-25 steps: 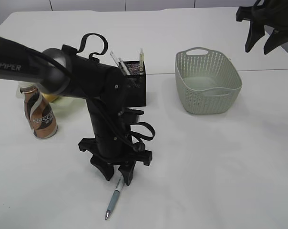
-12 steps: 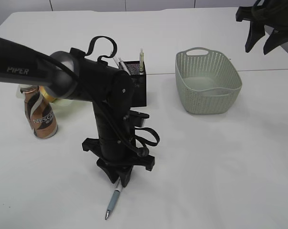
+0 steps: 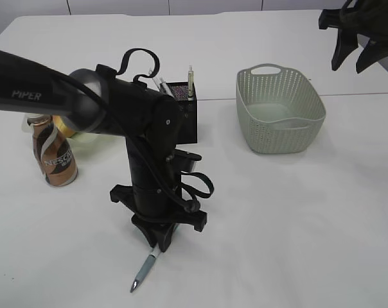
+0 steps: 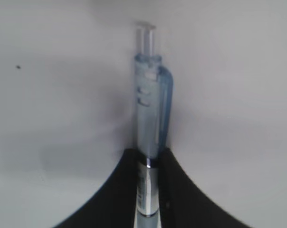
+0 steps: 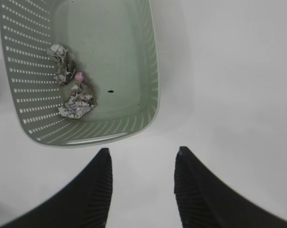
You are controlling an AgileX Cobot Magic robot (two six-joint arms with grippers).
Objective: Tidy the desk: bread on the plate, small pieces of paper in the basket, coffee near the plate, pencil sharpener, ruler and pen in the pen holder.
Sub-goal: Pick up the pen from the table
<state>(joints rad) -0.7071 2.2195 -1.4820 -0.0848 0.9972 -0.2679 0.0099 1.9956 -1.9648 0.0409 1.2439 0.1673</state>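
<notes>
My left gripper [image 3: 160, 242] points straight down at the desk [image 3: 297, 218] and is shut on the upper barrel of a pale blue pen [image 3: 144, 273]. In the left wrist view the pen [image 4: 148, 118] runs up from between the black fingers [image 4: 174, 190]. The black mesh pen holder [image 3: 186, 119] stands behind that arm with slim things sticking out; I cannot tell which is the ruler. The pencil sharpener is out of view. My right gripper [image 3: 351, 64] hangs open high at the back right, beside the basket [image 5: 20, 71], which holds two paper balls [image 5: 78, 102].
The coffee bottle [image 3: 52, 154] stands at the left. Behind it lie the pale green plate [image 3: 91, 142] and a sliver of the bread [image 3: 67, 131], mostly hidden by the left arm. The basket [image 3: 277, 138] sits right of the pen holder.
The left jaws have closed onto the pen. The pen's tip has swung a little to the left. The right gripper has stayed where it was.
</notes>
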